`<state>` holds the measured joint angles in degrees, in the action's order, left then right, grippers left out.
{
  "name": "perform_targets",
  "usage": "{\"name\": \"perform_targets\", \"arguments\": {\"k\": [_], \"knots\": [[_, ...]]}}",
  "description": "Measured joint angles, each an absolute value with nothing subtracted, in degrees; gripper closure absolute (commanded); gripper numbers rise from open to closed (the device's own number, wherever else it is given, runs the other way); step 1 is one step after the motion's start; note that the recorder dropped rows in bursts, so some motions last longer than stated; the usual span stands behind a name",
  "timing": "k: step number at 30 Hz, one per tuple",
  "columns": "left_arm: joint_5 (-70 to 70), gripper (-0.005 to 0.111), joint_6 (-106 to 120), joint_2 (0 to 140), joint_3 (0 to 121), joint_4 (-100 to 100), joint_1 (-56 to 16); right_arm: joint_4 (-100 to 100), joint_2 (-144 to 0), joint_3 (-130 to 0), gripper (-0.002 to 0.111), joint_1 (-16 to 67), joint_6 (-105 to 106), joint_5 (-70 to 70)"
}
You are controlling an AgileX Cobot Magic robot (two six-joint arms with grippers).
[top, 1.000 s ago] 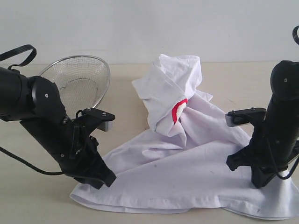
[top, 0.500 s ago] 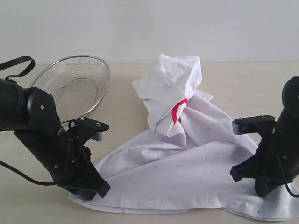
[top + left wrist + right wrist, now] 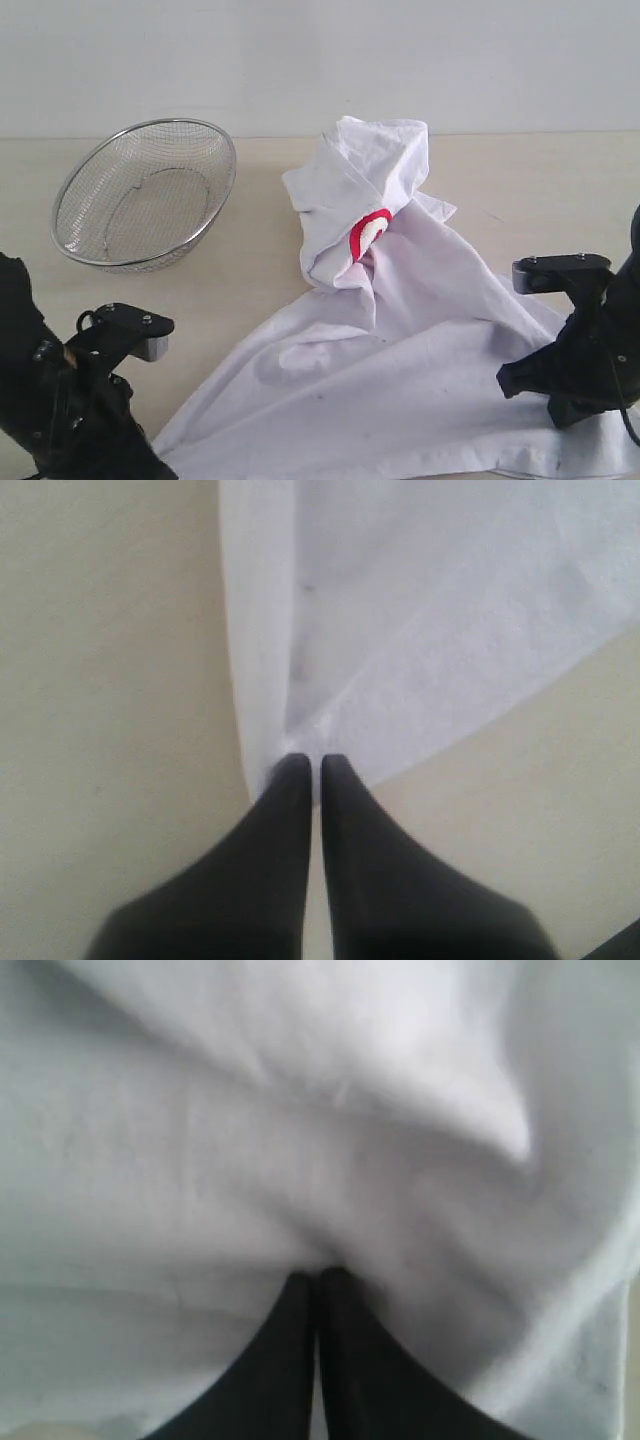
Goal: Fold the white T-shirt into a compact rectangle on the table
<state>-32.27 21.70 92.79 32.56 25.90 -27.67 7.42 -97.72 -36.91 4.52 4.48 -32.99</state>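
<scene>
The white T-shirt (image 3: pixel 400 370) lies spread on the table (image 3: pixel 255 265), its upper part bunched into a heap with a red band (image 3: pixel 368 230) showing. My left gripper (image 3: pixel 155 462) is at the near left edge of the exterior view. In the left wrist view it (image 3: pixel 312 765) is shut on a corner of the shirt's hem (image 3: pixel 420 610). My right gripper (image 3: pixel 565 415) stands on the shirt's near right part. The right wrist view shows it (image 3: pixel 318 1278) shut on a pinch of white cloth (image 3: pixel 300 1110).
A round silver wire-mesh basket (image 3: pixel 150 210) sits at the back left, apart from the shirt. Bare table (image 3: pixel 100 680) lies beside the pinched corner. A pale wall runs behind the table's far edge.
My left arm has drawn back toward the near left corner, dragging the shirt's hem corner with it and stretching the cloth. My right arm has shifted slightly lower and to the right.
</scene>
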Motion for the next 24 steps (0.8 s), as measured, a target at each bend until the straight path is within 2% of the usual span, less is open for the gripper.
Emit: {"name": "perform_targets", "arguments": {"k": [8, 12, 16, 19, 24], "knots": [[-31.69, 0.102, 21.70, 80.90, 37.93, 26.13, -27.67, 12.95, -87.71, -35.97, 0.108, 4.52, 10.43, -45.35], [-23.35, 0.102, 21.70, 81.30, 44.77, 25.91, -26.89, 15.78, -79.79, -46.66, 0.108, 4.52, 14.33, -36.75], [-21.80, 0.102, 26.26, 90.98, 53.68, 25.80, -25.89, 19.08, -86.28, -59.80, 0.108, 4.52, 21.86, -33.82], [-26.41, 0.102, 33.65, 99.84, 64.01, 30.40, -25.89, 23.85, -95.97, -68.41, 0.108, 4.52, 26.36, -35.59], [-36.54, 0.102, 62.41, 107.53, 71.06, 58.71, -27.37, 24.47, -102.68, -71.26, 0.108, 4.52, 27.97, -38.92]]}}
